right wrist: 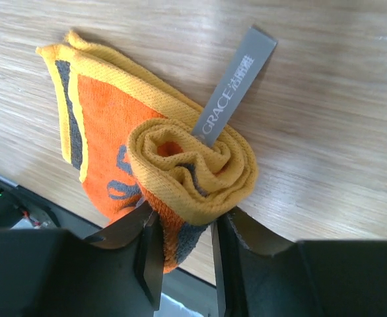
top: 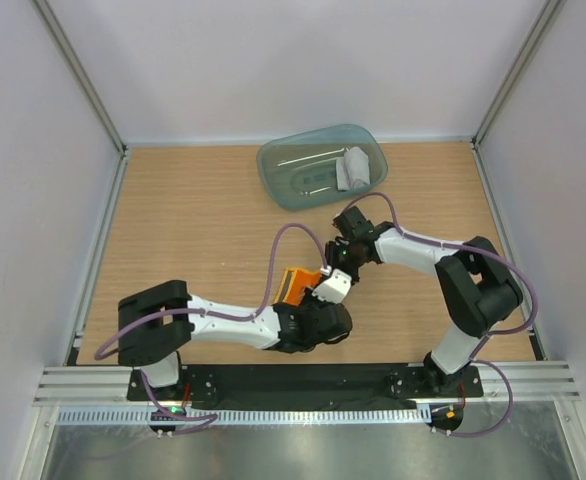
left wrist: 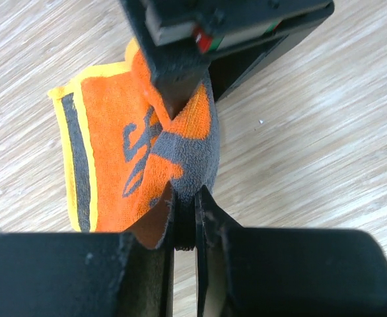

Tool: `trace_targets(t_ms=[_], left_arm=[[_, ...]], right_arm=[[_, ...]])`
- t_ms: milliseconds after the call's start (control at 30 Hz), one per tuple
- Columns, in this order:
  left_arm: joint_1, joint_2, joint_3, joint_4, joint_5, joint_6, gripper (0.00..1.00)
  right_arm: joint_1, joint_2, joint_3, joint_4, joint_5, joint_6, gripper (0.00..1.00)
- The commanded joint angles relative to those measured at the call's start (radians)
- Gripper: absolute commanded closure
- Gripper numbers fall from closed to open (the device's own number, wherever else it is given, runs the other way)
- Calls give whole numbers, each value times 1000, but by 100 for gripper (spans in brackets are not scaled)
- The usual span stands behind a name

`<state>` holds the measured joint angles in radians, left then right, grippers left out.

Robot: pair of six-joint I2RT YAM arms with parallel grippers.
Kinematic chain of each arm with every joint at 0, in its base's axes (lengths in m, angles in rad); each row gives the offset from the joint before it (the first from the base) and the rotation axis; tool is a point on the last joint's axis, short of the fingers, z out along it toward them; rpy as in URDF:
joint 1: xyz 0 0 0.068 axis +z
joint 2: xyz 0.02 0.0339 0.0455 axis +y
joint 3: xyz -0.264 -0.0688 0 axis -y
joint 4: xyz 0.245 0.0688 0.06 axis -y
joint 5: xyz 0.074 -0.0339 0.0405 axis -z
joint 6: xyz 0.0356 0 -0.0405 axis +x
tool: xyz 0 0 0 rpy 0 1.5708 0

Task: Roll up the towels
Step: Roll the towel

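Pinching orange towel (left wrist: 111, 129) w/ L hand (left wrist: 185, 198) | R hand (right wrist: 185, 228) astride roll end

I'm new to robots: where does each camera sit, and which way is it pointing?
Top external: fixed above and behind the arms, looking down on the table, teal tray and both arms, bases nearest.
Left wrist: on the left arm, looking past the left gripper at the yellow-orange towel; the right gripper faces it.
Right wrist: on the right arm, looking past its own fingers at the towel's rolled end.
Shared: both wrist views show that towel, from opposite sides.
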<state>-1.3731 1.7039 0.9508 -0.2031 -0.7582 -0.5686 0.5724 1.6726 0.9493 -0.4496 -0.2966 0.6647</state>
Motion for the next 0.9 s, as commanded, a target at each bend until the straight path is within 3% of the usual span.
trace_targets(t_ms=[0, 400, 567, 767, 867], left_arm=[[-1, -65, -29, -13, -3, -37, 98], [167, -236, -182, 87, 230, -122, 99], [261, -283, -201, 96, 400, -152, 100], [405, -305, -248, 113, 565, -276, 100], [465, -293, -271, 120, 654, -349, 100]], right_arm=[[-72, 33, 69, -32, 82, -73, 64], [-255, 3, 224, -181, 186, -165, 50], [-276, -46, 230, -202, 208, -177, 49], [-278, -135, 90, -98, 47, -151, 49], [-275, -217, -24, 76, -131, -143, 44]])
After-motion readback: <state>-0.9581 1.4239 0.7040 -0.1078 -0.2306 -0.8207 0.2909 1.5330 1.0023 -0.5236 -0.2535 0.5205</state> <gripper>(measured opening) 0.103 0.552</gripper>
